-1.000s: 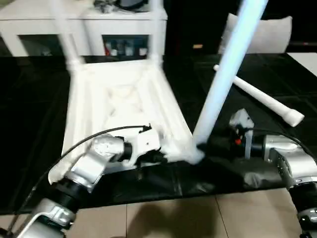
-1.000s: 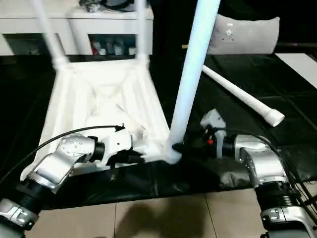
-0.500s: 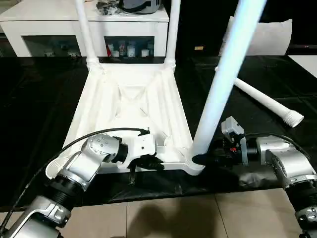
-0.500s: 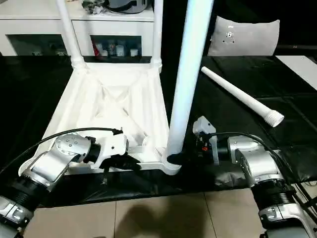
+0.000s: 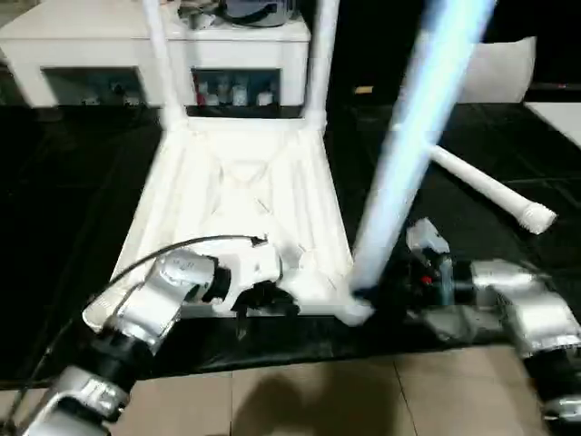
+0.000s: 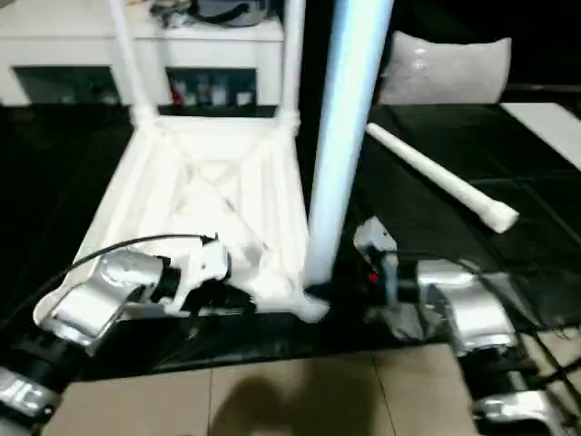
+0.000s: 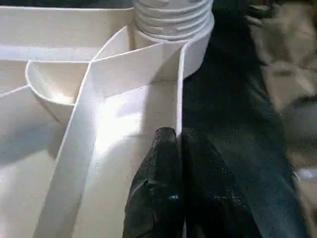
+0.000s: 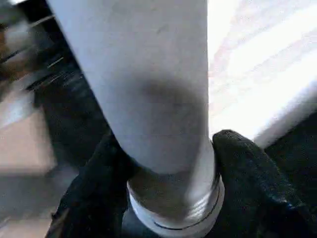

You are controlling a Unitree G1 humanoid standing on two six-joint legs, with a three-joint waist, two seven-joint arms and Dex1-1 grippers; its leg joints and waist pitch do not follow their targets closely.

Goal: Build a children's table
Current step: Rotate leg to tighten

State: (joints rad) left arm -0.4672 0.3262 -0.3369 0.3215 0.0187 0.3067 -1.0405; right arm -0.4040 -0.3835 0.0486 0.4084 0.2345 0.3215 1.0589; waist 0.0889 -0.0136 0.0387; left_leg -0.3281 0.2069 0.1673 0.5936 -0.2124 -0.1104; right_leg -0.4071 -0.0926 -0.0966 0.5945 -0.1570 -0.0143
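Left end effector (image 7: 178,144) clenched on the tabletop's rim (image 7: 179,89), probably steadying it; right end effector (image 8: 166,163) grasps the near leg (image 5: 408,163) for seating.

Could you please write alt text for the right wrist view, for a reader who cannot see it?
The right gripper has its two black fingers on either side of a white table leg, just above its ribbed end, with the white table top behind.

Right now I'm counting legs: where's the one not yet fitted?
The loose leg lies flat on the black mat, on the robot's right, beyond the right gripper and in front of the pale grey cushion.
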